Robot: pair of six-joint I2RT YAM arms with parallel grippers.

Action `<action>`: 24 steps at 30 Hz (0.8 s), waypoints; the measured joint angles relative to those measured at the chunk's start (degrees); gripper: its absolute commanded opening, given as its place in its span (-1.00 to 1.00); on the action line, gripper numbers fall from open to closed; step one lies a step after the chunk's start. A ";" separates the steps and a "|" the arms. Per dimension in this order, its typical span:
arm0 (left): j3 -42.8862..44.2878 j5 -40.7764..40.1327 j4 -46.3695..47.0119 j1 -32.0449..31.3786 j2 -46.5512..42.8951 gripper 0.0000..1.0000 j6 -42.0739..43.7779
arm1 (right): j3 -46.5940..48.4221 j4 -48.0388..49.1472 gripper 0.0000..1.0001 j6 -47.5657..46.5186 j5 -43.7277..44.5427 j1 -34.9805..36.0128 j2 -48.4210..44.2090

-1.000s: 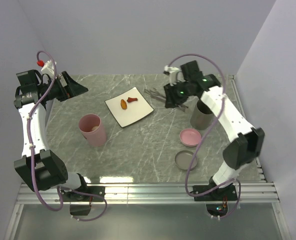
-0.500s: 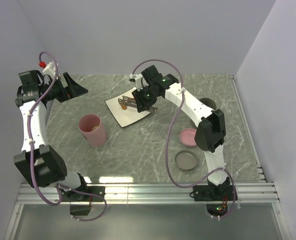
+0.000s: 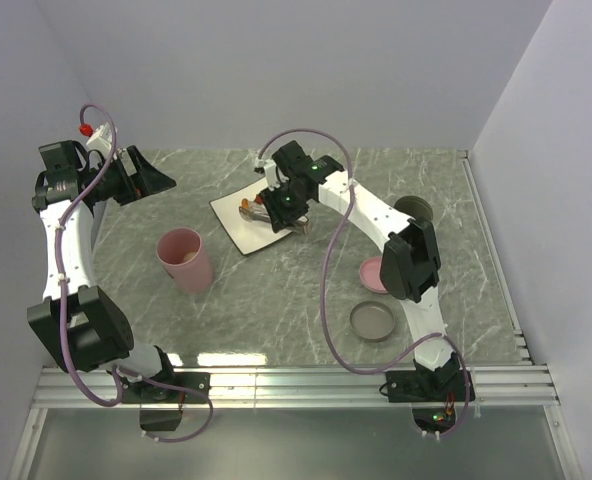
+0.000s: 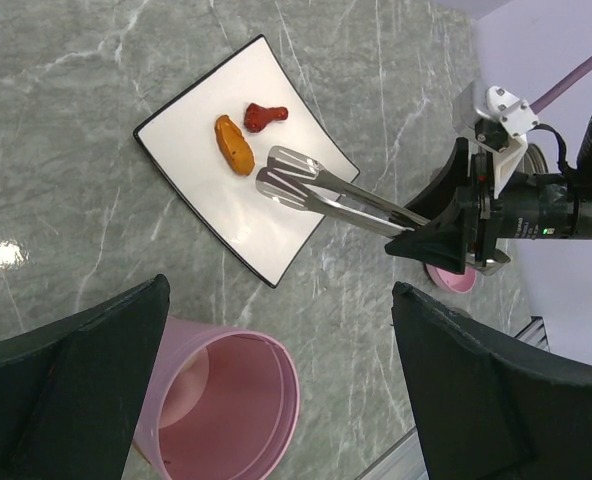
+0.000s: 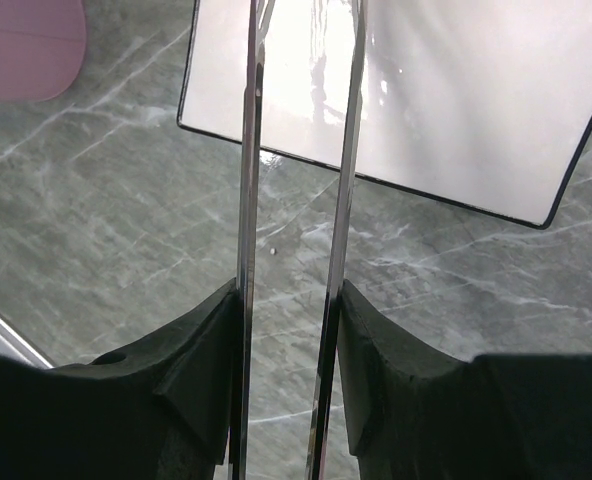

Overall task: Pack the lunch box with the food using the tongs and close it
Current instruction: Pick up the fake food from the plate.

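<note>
A white square plate (image 3: 238, 228) lies at the back middle of the table and carries the food: an orange piece (image 4: 234, 145) and a red-brown piece (image 4: 264, 116). My right gripper (image 3: 279, 205) hovers over the plate's right corner, shut on the silver tongs (image 4: 336, 195). Its fingers press the two tong arms (image 5: 246, 200) from outside, and the arms stand slightly apart. The tong tips (image 4: 281, 170) sit just right of the orange piece, not on it. My left gripper (image 3: 161, 180) hangs open and empty at the far left. Which round container is the lunch box I cannot tell.
A tall pink tub (image 3: 186, 258) stands left of the plate, below my left gripper (image 4: 281, 290). A low pink bowl (image 3: 374, 275) and a grey round lid (image 3: 373, 320) lie at the right. A dark grey cup (image 3: 416, 208) shows behind the right arm.
The right arm has swung left from beside the dark cup to over the plate, carrying the tongs. Their tips now lie beside the food. The left arm has stayed put.
</note>
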 measured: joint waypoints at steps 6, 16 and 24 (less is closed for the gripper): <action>0.00 -0.04 0.00 0.00 0.00 0.99 0.31 | 0.00 0.31 -0.03 0.59 2.34 0.37 2.25; 0.00 -0.35 0.02 0.00 0.04 0.99 0.68 | 2.34 0.31 0.04 1.40 3.30 0.48 7.06; 0.00 -0.48 0.04 0.00 1.05 0.99 1.01 | 5.81 0.33 0.03 1.46 3.30 0.48 8.94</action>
